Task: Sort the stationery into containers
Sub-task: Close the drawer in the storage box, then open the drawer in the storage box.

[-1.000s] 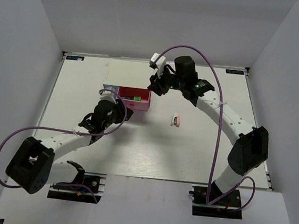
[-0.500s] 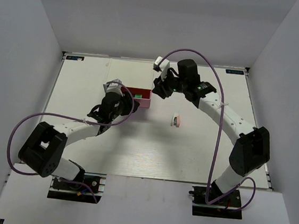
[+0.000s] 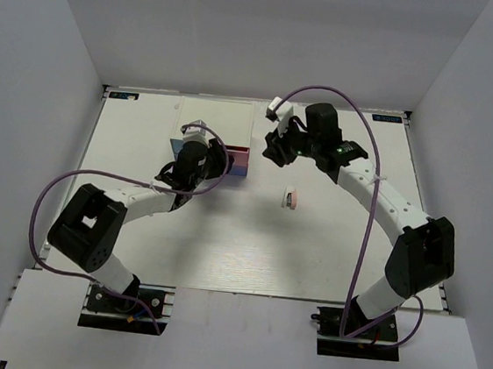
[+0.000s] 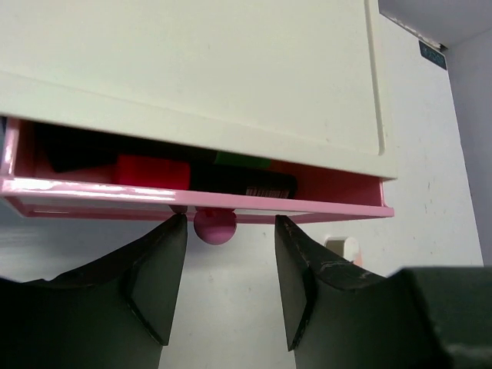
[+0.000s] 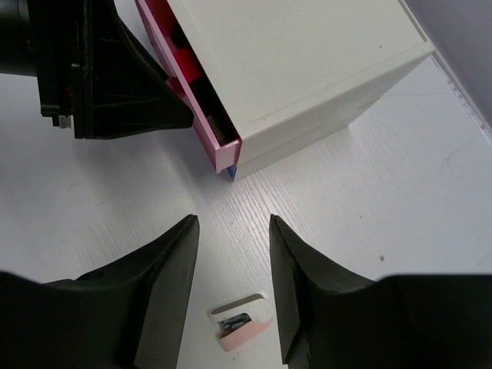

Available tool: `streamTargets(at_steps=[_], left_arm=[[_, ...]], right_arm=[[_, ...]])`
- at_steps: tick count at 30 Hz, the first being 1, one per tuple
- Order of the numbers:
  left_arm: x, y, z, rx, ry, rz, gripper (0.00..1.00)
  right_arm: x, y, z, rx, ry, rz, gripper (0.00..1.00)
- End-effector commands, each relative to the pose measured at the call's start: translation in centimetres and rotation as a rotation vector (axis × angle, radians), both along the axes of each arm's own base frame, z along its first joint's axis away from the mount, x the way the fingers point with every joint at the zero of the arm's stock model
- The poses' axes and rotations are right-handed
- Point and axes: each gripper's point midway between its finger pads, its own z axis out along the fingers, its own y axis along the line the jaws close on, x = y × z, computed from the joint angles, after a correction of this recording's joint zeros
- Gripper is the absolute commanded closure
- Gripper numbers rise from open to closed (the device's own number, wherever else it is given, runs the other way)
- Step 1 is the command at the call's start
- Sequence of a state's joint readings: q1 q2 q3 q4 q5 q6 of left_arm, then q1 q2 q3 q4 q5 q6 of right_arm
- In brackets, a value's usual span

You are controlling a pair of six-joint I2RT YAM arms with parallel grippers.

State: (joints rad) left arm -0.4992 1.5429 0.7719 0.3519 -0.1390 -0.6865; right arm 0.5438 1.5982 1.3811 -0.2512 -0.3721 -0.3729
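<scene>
The left end effector (image 4: 229, 221) stands with its two dark fingers (image 4: 157, 280) parted to a middling width, one on either side of the small round knob (image 4: 214, 227). The knob sits in the gap between the tips, and there is a little space on the right side. Whether the left tip touches it, I cannot tell. Just past the tips is the front of the pink drawer (image 4: 192, 197), which stands a short way out of the box (image 4: 192, 77). Over its rim the highlighters (image 4: 246, 183) can be seen lying lengthwise inside: black bodies, one with a pink-red end off to the left, and a bit of green farther back. Beyond and above them the white top of the box runs away from the fingers.

The right end effector (image 5: 232, 231) hangs over the bare bench (image 5: 400, 192) with its fingers spread apart and nothing between them. Just short of its tips, roughly centred under the gap, a whitish-pink mini stapler lies flat on the bench — alone, and well apart from the box. Farther ahead and a little left is the corner of the same box. The pink drawer juts out there, with a sliver of the blue drawer (image 5: 231, 174) beneath it. To the left of that corner is the black bulk of the left end effector against the drawer front.
</scene>
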Motion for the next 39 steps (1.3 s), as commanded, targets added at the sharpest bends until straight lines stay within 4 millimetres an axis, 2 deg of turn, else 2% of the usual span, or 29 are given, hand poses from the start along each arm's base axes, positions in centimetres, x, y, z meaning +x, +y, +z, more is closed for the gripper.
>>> streamTargets(at_steps=[1, 2, 3, 5, 9, 17, 20, 22, 23, 24, 25, 26, 28, 29, 30, 33, 34, 35, 36, 37, 39], left_arm=[[2.1, 0.5, 2.7, -0.015, -0.083, 0.065, 0.4], [2.4, 0.5, 3.2, -0.019, -0.095, 0.074, 0.4], [2.4, 0.5, 2.7, -0.013, -0.085, 0.074, 0.4], [3.0, 0.3, 3.3, -0.025, -0.096, 0.087, 0.4], [4.0, -0.2, 3.3, -0.025, -0.096, 0.087, 0.4], [4.0, -0.7, 2.6, -0.037, -0.081, 0.07, 0.39], [2.2, -0.9, 2.2, -0.049, -0.063, 0.015, 0.37], [0.8, -0.9, 1.8, -0.054, -0.043, -0.023, 0.35], [-0.6, -0.7, 0.5, -0.04, -0.016, -0.034, 0.33], [-1.8, -0.8, 1.3, -0.061, -0.028, -0.068, 0.3], [-2.6, -0.7, 1.0, -0.063, -0.021, -0.083, 0.29], [-3.9, -0.2, -0.3, -0.069, 0.009, -0.085, 0.27], [-4.8, 0.5, 0.1, -0.112, 0.002, -0.076, 0.21], [-5.5, 1.2, -1.0, -0.108, 0.025, -0.049, 0.19], [-5.5, 1.8, -1.1, -0.107, 0.022, -0.014, 0.18], [-5.3, 2.4, -1.3, -0.115, 0.023, 0.018, 0.18], [-4.9, 2.7, -1.3, -0.129, 0.021, 0.033, 0.21], [-4.7, 2.7, -2.3, -0.137, 0.049, 0.033, 0.22], [-4.1, 2.6, -1.9, -0.158, 0.039, 0.033, 0.24], [-3.7, 2.9, -2.1, -0.189, 0.05, 0.049, 0.29], [-3.2, 2.7, -2.0, -0.249, 0.026, 0.028, 0.34]], right_arm=[[0.3, -0.7, 2.0, 0.042, -0.048, -0.02, 0.51], [0.1, -0.7, 1.8, 0.039, -0.043, -0.018, 0.51], [0.2, -0.9, 1.8, 0.041, -0.041, -0.024, 0.51], [0.1, -1.2, 1.5, 0.038, -0.033, -0.026, 0.51], [-0.1, -1.6, 1.2, 0.04, -0.022, -0.034, 0.51], [-1.1, -2.8, 0.0, 0.036, 0.008, -0.048, 0.51], [-1.6, -3.4, -0.5, 0.03, 0.016, -0.055, 0.48], [-1.6, -3.9, -0.6, 0.027, 0.017, -0.07, 0.36], [-1.9, -4.3, -1.4, 0.02, 0.031, -0.085, 0.28], [-1.9, -4.9, -1.4, 0.018, 0.025, -0.111, 0.1], [-1.8, -5.1, -1.9, 0.016, 0.027, -0.131, 0.1], [-1.7, -5.8, -2.7, 0.009, 0.04, -0.153, 0.1], [-2.1, -6.2, -3.4, 0.013, 0.069, -0.171, 0.1], [-2.1, -6.5, -3.4, 0.023, 0.078, -0.176, 0.1], [-2.5, -6.7, -4.2, 0.026, 0.113, -0.182, 0.1], [-2.8, -7.0, -4.7, 0.053, 0.138, -0.184, 0.21], [-2.9, -7.0, -4.6, 0.061, 0.142, -0.177, 0.39], [-3.0, -6.9, -4.5, 0.068, 0.145, -0.167, 0.51], [-3.1, -7.1, -4.9, 0.069, 0.157, -0.17, 0.59], [-3.0, -7.4, -5.0, 0.071, 0.16, -0.17, 0.73], [-3.2, -7.7, -5.4, 0.071, 0.17, -0.167, 0.76]])
